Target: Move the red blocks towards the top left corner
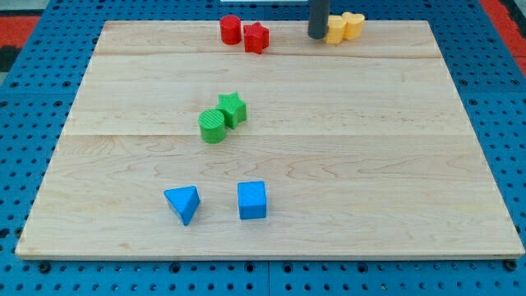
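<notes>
red cylinder (230, 30) and red star (256, 37) close together, near top edge of board (329, 164), left of centre, well short of top left corner. my tip (317, 36) just beside yellow blocks (343, 27), right of reds. no jaws on this rod. push leftward not yet done.

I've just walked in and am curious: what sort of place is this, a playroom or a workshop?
Most likely a robotics lab bench. A pale wooden board lies on a blue perforated metal table, small coloured plastic blocks are scattered on it, and my tip, a dark rod's end, sits beside the yellow blocks.
</notes>
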Tool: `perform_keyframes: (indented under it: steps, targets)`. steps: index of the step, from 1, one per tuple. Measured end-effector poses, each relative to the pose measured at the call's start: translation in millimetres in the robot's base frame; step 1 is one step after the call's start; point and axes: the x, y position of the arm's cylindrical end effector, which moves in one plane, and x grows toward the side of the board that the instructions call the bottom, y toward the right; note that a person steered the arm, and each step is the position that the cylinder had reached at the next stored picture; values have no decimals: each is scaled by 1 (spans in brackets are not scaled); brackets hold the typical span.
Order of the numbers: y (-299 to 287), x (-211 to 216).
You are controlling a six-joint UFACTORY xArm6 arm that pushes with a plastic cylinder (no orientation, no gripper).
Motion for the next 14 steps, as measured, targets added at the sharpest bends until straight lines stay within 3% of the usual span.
perform_keyframes:
  steps: [2, 3, 6, 7, 8, 9, 10, 11, 12, 14]
  targets:
    - [8, 5]
    - [8, 48]
    - [-150, -25]
    - [-200, -30]
    - [-215, -27]
    - [-120, -26]
    - [-82, -11]
    - [-124, -9]
    - [-124, 31]
    - [-170, 49]
